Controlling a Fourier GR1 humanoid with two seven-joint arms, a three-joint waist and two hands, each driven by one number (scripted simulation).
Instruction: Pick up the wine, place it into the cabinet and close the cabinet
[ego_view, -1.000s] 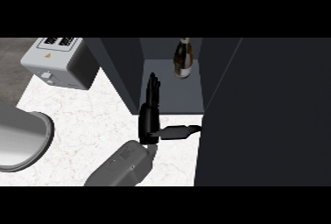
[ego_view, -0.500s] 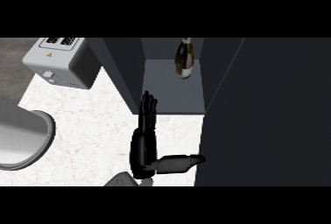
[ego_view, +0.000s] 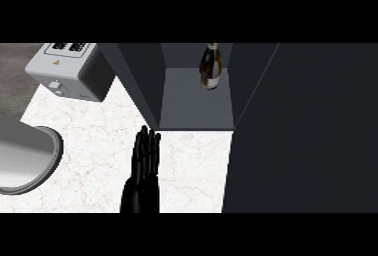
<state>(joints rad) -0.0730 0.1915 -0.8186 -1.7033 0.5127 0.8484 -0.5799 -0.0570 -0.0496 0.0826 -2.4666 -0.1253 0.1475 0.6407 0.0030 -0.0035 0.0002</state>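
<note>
The wine bottle (ego_view: 210, 70) stands upright on the shelf inside the open cabinet (ego_view: 193, 107), towards its back right. My left hand (ego_view: 144, 170) is below the cabinet's front edge, over the counter, with straight fingers pointing up at the shelf. It is open, holds nothing, and is well apart from the bottle. The cabinet's dark door (ego_view: 306, 135) stands open at the right and fills that side of the view. My right hand does not show.
A grey toaster (ego_view: 70, 70) sits at the upper left on the white marbled counter (ego_view: 192, 165). A round grey vessel (ego_view: 22, 160) lies at the left edge. The cabinet's left panel (ego_view: 136, 80) rises beside the toaster.
My left hand has drawn back from the cabinet towards the lower edge. Its forearm has left the view and its thumb no longer sticks out to the right. The bottle stays on the shelf.
</note>
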